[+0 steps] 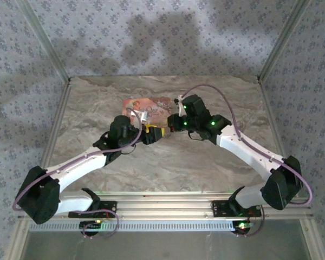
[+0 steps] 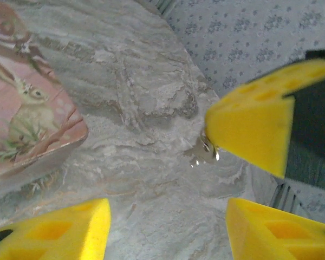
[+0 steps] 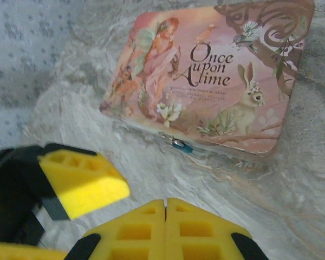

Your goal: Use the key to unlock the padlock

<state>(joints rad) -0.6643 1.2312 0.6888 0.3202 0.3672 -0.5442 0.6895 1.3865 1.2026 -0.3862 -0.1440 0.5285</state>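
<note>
The key [image 2: 206, 152] sits at the very tip of the right gripper [image 3: 166, 206]. In the left wrist view it is a small shiny sliver poking out below the yellow pads. That gripper's two fingers are pressed flat together with only a thin seam between them, clamped on the key. Just beside that tip is the left gripper [image 2: 168, 225]. Its yellow fingers are spread wide with bare marble between them and hold nothing. One of its pads shows close by on the left of the right wrist view. Both tips are over the table [image 3: 314, 184] and meet near its middle in the top view. Beyond them the pink box [image 3: 206, 70] lies flat, printed lid up. The padlock [image 3: 181, 145] — a speck of blue — sits at the box's near side wall, apart from both grippers.
</note>
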